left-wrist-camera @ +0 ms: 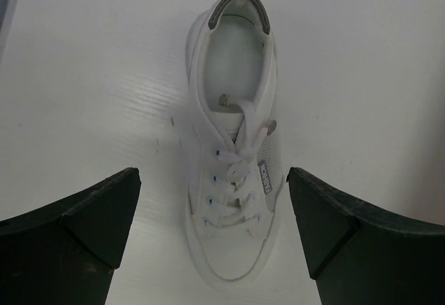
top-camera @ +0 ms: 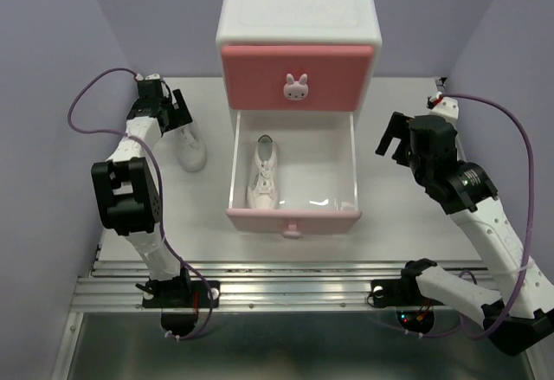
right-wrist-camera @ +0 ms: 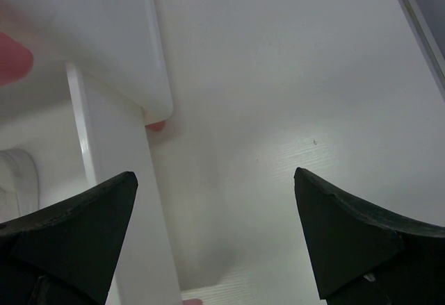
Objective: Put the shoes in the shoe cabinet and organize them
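The left claw (top-camera: 176, 113) is held wide above the sneaker (top-camera: 190, 148) at centre left, so it can be straddled. The second sneaker (top-camera: 262, 177) is laid in the open drawer (top-camera: 342, 211). The right claw (top-camera: 394, 139) is also held spread.

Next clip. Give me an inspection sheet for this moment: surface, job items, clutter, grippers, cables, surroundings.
Surface: white tabletop, no spills seen.
Job's things: white plastic two-drawer cabinet; darker pink upper drawer shut; paler pink lower drawer pulled open. One white lace-up sneaker lies in the open drawer. The second white sneaker is on the table left of the cabinet. Red flip-flops: nothing seen.
Clutter: nothing seen.
Grippers: left gripper open above the second sneaker; right gripper open, empty, right of the drawer.
Cables: left arm's purple cable and right arm's purple cable loop clear of the shoes.
Surroundings: lavender walls; metal rail at the near edge.
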